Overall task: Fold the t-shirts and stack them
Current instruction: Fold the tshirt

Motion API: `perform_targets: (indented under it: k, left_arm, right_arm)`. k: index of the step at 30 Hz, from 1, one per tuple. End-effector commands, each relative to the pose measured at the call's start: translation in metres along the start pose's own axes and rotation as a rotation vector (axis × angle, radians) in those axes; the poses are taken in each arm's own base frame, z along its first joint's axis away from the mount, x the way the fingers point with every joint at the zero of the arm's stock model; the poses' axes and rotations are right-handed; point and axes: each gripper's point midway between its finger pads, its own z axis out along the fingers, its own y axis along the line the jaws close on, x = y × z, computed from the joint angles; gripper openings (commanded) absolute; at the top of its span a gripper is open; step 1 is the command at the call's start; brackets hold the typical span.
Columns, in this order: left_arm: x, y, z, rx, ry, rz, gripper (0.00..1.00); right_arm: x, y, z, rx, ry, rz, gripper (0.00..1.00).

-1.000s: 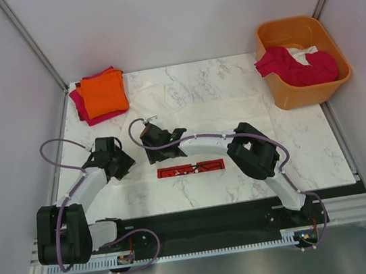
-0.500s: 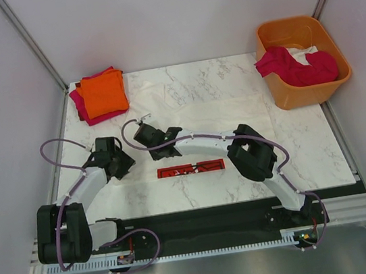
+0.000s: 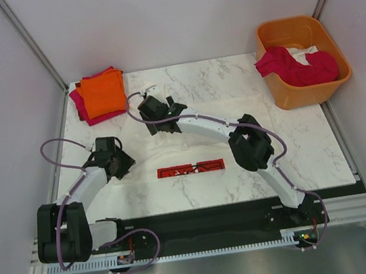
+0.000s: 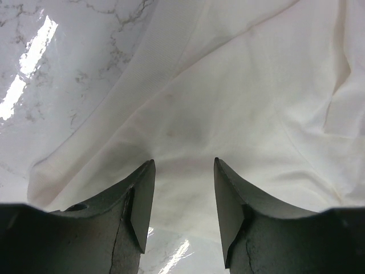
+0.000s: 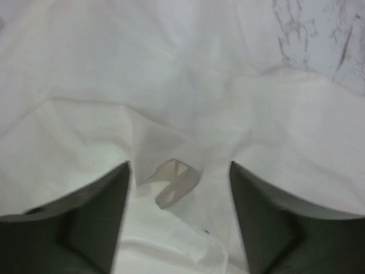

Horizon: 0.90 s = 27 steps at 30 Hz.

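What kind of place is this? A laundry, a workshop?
Probably a robotics lab test booth, not a laundry: a left arm and right arm bolted to a marble-patterned table, blank walls closing it in, and an orange tub of t-shirts staged for folding.

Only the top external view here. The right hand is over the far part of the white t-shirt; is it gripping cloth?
Observer: No. In the right wrist view the right hand is open above the rumpled white t-shirt, and nothing looks pinched.
Operator: What lies right under it?
Observer: A small looped label, lying on the cloth.
Operator: And the other arm?
Observer: The left hand is open too, over the shirt's edge, with bare table to one side.
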Motion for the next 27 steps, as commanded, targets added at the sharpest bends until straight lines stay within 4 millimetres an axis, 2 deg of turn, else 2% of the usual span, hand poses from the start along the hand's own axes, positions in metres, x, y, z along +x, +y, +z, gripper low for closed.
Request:
perform_targets:
  k: [1,5,7,9,11,13,14,17,19,20,22,23,25,27]
  left_arm:
    - [-0.009,-0.007,-0.002,0.029,-0.035,0.025,0.53]
    - [-0.011,-0.011,-0.005,0.045,-0.038,0.024,0.52]
    - [-0.012,-0.013,-0.008,0.055,-0.04,0.027,0.52]
    - [-0.013,-0.015,-0.011,0.064,-0.043,0.028,0.51]
    - [-0.013,-0.015,-0.012,0.065,-0.047,0.028,0.51]
    - [-0.014,-0.014,-0.014,0.067,-0.056,0.027,0.51]
    - [-0.013,-0.013,-0.014,0.066,-0.055,0.026,0.51]
    - [-0.01,-0.012,-0.015,0.067,-0.051,0.023,0.5]
    - [-0.008,-0.013,-0.015,0.076,-0.045,0.022,0.5]
    - [-0.008,-0.012,-0.016,0.079,-0.046,0.023,0.5]
    - [-0.008,-0.014,-0.02,0.091,-0.053,0.023,0.5]
    - [-0.009,-0.015,-0.021,0.097,-0.056,0.025,0.5]
    - [-0.016,-0.026,-0.028,0.136,-0.067,0.033,0.5]
    - [-0.026,-0.037,-0.034,0.16,-0.092,0.056,0.5]
  right_arm:
    - [-0.005,-0.054,0.018,0.139,0.024,0.003,0.98]
    - [-0.025,-0.081,0.012,0.2,-0.012,0.02,0.98]
    - [-0.041,-0.086,-0.003,0.205,-0.047,0.019,0.98]
    - [-0.055,-0.084,-0.022,0.156,-0.084,0.045,0.98]
    - [-0.063,-0.062,-0.033,0.006,-0.104,0.101,0.98]
    - [-0.052,-0.046,-0.045,-0.108,-0.081,0.147,0.98]
    - [-0.045,-0.025,-0.046,-0.214,-0.044,0.19,0.96]
    - [-0.017,0.002,-0.033,-0.321,0.062,0.245,0.9]
    - [-0.005,0.012,-0.024,-0.35,0.097,0.254,0.87]
    - [0.008,0.018,-0.014,-0.366,0.135,0.265,0.85]
    - [0.013,0.026,-0.008,-0.391,0.154,0.269,0.84]
    - [0.016,0.028,-0.006,-0.397,0.165,0.265,0.83]
    - [0.017,0.017,-0.004,-0.349,0.148,0.256,0.82]
    - [0.014,-0.002,-0.018,-0.289,0.111,0.232,0.82]
